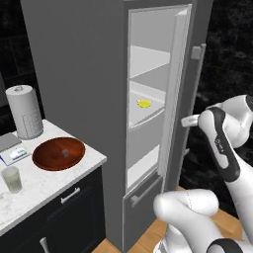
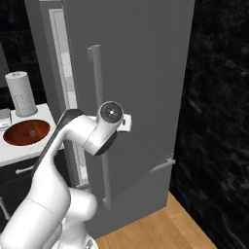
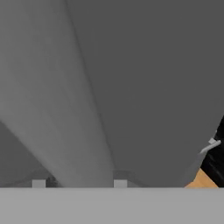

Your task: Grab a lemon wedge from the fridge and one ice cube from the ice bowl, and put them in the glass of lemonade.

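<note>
While fridge (image 1: 89, 74) door stands ajar, L to R in left base view: glass of lemonade (image 1: 12, 179) near counter (image 1: 49, 190) front edge, paper towel roll (image 1: 23, 111) at back, ice bowl (image 1: 59, 153) w/ one cube, then lemon wedge (image 1: 144, 103) on white fridge shelf. Gripper (image 1: 187, 120) at door's edge by the bar handle (image 2: 98, 121); fingers flank the grey bar in hand view, can't tell if clamped.

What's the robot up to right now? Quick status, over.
Gripper at fridge door handle, grip unclear. Fridge door part open; lemon wedge on shelf. Ice bowl, glass of lemonade waiting on counter.
</note>
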Available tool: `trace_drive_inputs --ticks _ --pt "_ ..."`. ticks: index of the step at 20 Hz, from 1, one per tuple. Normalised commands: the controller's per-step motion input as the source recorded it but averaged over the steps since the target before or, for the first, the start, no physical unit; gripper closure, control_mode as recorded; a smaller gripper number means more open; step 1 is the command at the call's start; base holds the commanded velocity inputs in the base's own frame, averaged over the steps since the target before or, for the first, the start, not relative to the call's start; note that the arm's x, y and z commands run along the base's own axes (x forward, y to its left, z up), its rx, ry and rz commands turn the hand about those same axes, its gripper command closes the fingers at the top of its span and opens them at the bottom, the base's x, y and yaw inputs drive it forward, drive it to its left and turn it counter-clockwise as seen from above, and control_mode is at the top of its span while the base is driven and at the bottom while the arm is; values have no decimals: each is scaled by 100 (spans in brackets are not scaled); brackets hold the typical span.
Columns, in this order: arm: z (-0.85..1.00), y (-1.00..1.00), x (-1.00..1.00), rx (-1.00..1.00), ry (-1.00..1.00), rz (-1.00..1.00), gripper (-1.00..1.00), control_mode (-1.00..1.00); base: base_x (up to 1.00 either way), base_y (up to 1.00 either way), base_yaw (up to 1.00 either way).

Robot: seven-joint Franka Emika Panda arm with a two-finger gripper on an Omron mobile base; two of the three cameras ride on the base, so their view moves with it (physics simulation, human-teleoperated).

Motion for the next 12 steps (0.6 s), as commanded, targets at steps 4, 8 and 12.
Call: trace_drive_inputs --ticks 4,8,12 --pt "17 -100 -39 12 0 -4 100 -100 0 0 0" --pt "15 -100 -29 12 0 -5 100 -100 0 0 0" --pt "9 -85 -35 13 0 -12 -100 -100 0 0 0"
